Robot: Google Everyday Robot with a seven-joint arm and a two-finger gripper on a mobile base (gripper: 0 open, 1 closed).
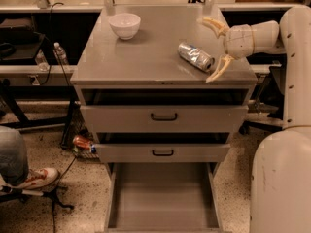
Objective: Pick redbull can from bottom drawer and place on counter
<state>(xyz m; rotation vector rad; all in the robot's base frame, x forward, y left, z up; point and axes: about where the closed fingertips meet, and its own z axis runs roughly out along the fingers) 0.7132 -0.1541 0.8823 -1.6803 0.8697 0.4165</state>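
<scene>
The redbull can point(195, 56) lies on its side on the counter point(146, 57), near the right front corner. My gripper point(212, 48) is open just to the right of the can, its two pale fingers spread wide, one behind and one in front of the can's right end, not holding it. The bottom drawer point(163, 193) is pulled out at the base of the cabinet and its floor is bare.
A white bowl point(124, 24) stands at the back left of the counter. Two drawer fronts with black handles point(163, 116) sit above the open drawer. A water bottle point(60, 53) and an orange packet point(82, 142) are at the left; a person's shoe point(36, 177) is on the floor.
</scene>
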